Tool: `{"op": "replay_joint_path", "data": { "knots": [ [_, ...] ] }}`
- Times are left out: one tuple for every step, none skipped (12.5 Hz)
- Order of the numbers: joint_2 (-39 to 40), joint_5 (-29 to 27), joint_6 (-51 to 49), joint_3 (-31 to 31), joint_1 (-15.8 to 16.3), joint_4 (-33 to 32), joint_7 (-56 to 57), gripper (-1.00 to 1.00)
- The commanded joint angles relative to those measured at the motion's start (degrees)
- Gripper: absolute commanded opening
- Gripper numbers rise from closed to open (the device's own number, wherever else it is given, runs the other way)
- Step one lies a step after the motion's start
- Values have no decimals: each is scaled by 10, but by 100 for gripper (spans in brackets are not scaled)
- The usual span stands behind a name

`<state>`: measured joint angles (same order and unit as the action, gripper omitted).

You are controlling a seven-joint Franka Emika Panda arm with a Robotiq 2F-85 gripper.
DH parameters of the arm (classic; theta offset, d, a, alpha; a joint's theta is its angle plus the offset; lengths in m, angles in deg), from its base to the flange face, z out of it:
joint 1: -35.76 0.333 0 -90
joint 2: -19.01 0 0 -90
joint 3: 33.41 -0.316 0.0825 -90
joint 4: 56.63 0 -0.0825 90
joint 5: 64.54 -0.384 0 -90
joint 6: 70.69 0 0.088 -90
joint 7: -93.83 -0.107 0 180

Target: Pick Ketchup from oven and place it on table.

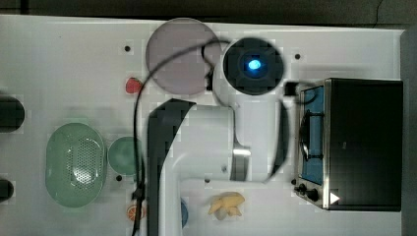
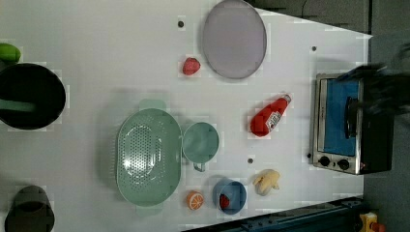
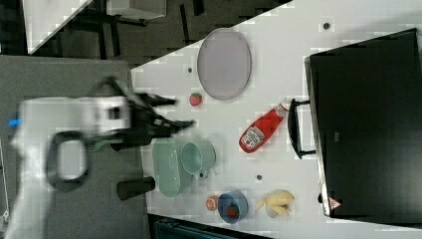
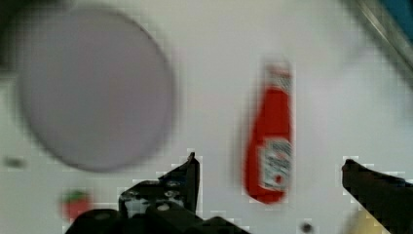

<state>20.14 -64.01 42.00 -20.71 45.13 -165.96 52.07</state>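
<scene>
The large flat white desk (image 2: 96, 38) carries everything. The small toaster oven (image 2: 349, 126), black on top with a silver steel front, a blue-tinted glass door and black knobs, stands at the desk edge on the left view's right, its door shut. The white robot arm (image 1: 206, 132) reaches across the middle of the desk in the top view. A pale green oval colander (image 2: 149, 159) sits toward the edge at the left view's bottom, with a small green cup (image 2: 200, 143) touching its side. A round grey-lilac plate (image 2: 234, 38) lies near the opposite edge. A black round pot (image 2: 31, 95) sits at the edge on the left view's left. The red plastic ketchup bottle (image 2: 268, 117) with white cap and white label lies on its side on the bare desk, between the green cup and the oven front, cap toward the oven, apart from both. In the wrist view the black hand (image 4: 270, 170) hangs above the bottle with its fingers (image 4: 187, 178) spread wide, holding nothing. A small blue bowl (image 2: 231, 195), a yellow banana (image 2: 267, 181), an orange slice (image 2: 195, 200) and a red strawberry (image 2: 191, 65) lie scattered on the desk
</scene>
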Motion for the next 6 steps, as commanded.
{"op": "replay_joint_path", "data": {
  "knots": [
    [-24, 0, -58, -6, -8, 80, -17, 100],
    [-23, 0, -93, -6, -8, 103, -17, 100],
    [-22, 0, -131, -7, -8, 124, -17, 100],
    [-22, 0, -180, -6, -9, 142, -17, 100],
    [-22, 0, -227, -6, -9, 158, -17, 100],
    [-22, 0, -262, -7, -9, 168, -17, 100]
  ]
}}
